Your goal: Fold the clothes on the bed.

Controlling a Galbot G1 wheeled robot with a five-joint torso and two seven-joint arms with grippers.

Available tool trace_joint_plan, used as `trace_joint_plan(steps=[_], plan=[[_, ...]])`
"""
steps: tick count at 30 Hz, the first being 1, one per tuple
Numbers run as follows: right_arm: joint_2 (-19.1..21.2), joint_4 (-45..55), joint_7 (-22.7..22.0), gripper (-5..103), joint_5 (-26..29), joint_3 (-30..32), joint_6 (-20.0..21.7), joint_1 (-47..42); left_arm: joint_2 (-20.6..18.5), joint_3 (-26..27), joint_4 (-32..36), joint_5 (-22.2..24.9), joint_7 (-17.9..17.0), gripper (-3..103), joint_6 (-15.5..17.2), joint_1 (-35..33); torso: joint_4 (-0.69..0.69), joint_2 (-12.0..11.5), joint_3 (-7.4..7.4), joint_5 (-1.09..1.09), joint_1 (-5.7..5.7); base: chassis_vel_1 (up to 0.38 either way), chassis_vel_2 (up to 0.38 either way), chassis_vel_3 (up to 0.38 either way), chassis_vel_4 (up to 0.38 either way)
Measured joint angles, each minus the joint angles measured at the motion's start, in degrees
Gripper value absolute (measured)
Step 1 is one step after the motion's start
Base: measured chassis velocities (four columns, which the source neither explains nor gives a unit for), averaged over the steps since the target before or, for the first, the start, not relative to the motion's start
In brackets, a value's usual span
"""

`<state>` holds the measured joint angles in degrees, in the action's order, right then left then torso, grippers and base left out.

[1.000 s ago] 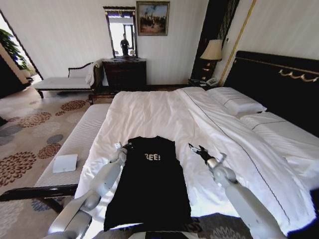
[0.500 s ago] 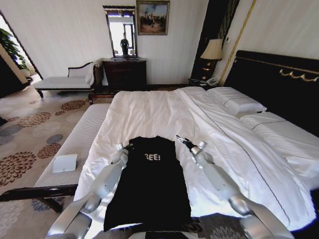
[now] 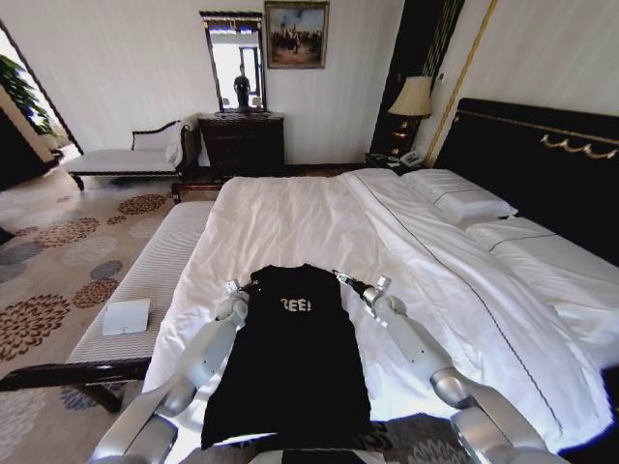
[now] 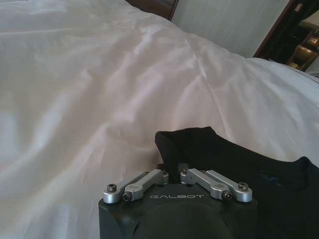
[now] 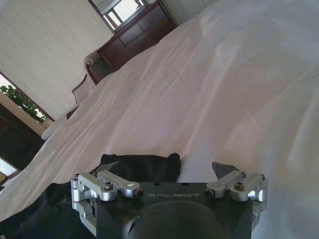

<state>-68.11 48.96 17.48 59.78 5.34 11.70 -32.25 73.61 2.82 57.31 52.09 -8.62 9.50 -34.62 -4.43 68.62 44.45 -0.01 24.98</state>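
White letters "REE!" read on the one black T-shirt (image 3: 290,353), lying flat at the bed's (image 3: 290,217) near edge; each wrist housing reads "GALBOT". At the shirt's 10 o'clock corner the left pincer (image 3: 242,286) is pinched narrow on the sleeve fabric. At 2 o'clock the right pincer (image 3: 345,280) is spread wide just beside the other sleeve.

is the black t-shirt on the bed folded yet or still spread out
Partly folded: the black T-shirt lies flat on the bed as a narrow strip, sleeves tucked in, lettering cut to "REE!". No crosswise fold yet.
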Motion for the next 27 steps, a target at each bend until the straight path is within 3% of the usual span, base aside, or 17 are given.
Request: trace_joint_plan(steps=[17,21,23,24,25,27], plan=[[-4.7,-9.2,2.3,99,-3.8,1.1,0.0,3.6,0.6,-0.7,-1.2,0.1,-0.2,4,0.1,1.4,0.01,0.0,0.00,0.00,0.01,0.000,0.000,0.000,0.000],[-4.9,-9.8,3.2,83,-5.7,1.4,-0.5,3.7,0.4,-0.7,-1.3,0.2,0.0,4,0.1,1.5,0.00,0.0,0.00,0.00,0.00,0.000,0.000,0.000,0.000],[-4.9,-9.8,3.2,83,-5.7,1.4,-0.5,3.7,0.3,-0.7,-1.4,0.1,0.1,4,0.1,1.5,0.00,0.0,0.00,0.00,0.00,0.000,0.000,0.000,0.000],[-4.9,-10.0,3.3,72,-6.0,1.4,-0.6,3.7,0.2,-0.5,-1.5,0.1,0.3,4,0.1,1.5,0.00,0.0,0.00,0.00,0.00,0.000,0.000,0.000,0.000],[-4.9,-10.0,3.3,72,-6.1,1.4,-0.7,3.7,0.1,-0.4,-1.7,0.1,0.5,4,0.1,1.5,0.01,0.0,0.00,0.01,0.00,0.000,0.000,0.000,0.000],[-4.9,-10.0,3.4,61,-6.2,1.3,-0.7,3.7,0.2,-0.3,-2.0,0.1,0.7,4,0.0,1.5,0.01,0.0,0.00,0.00,0.01,0.000,0.000,0.000,0.000]])
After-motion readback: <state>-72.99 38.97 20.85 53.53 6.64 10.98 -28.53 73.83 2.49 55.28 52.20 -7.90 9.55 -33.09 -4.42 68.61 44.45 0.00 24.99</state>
